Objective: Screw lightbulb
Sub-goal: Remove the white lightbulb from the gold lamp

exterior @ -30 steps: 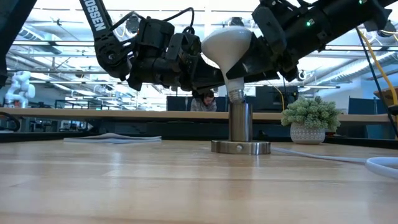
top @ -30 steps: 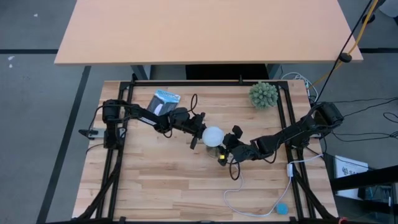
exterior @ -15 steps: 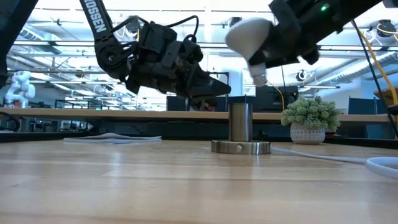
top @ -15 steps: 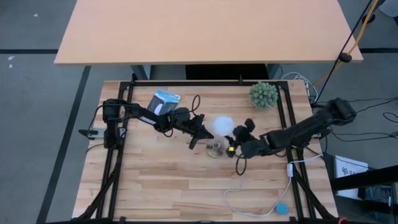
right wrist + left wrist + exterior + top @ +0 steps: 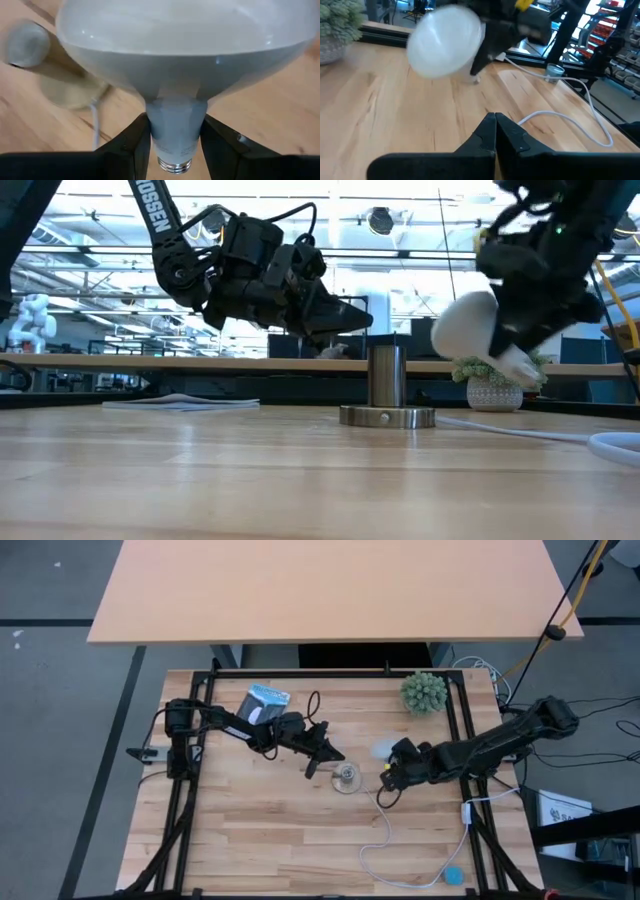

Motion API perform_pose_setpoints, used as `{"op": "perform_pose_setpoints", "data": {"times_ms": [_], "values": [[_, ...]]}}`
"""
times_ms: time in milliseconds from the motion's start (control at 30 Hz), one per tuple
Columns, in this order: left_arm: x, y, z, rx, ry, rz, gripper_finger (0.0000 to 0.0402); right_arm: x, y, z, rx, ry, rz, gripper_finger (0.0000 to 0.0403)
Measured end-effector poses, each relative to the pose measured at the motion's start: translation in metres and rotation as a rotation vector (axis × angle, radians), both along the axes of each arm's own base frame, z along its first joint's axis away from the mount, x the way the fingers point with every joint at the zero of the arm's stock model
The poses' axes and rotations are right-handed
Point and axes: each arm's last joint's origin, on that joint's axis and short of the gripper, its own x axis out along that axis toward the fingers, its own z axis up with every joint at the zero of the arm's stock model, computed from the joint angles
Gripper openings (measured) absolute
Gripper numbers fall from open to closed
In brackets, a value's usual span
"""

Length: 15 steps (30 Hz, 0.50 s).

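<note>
Green spiky plant [image 5: 424, 692] at the table's far right; perhaps a blue packet [image 5: 266, 702] far left.

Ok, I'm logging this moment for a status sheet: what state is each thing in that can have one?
lightbulb: out of the socket, held by its neck, off the table.
right gripper: part open, gripping the lightbulb, beside the socket.
left gripper: shut, empty, hovering near the socket.
socket: upright on the table, no bulb in it.
white cord: slack, lying loose on the table.
</note>
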Motion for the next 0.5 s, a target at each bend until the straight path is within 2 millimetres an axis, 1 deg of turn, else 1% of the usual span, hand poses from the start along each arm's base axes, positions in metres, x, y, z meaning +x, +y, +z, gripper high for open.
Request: {"op": "perform_pose_setpoints", "data": {"times_ms": [100, 267, 500], "values": [[0.0, 0.0, 0.001, 0.001, -0.008, 0.004, 0.0, 0.0, -0.001, -0.008, 0.06, 0.075, -0.019, 0.0138], [0.0, 0.0, 0.002, 0.003, -0.021, 0.004, 0.0, 0.0, -0.009, -0.019, 0.086, 0.19, -0.05, 0.0139], [0.0, 0.0, 0.003, 0.005, -0.028, 0.005, 0.0, 0.005, -0.021, -0.028, 0.136, 0.264, -0.038, 0.0139]]}}
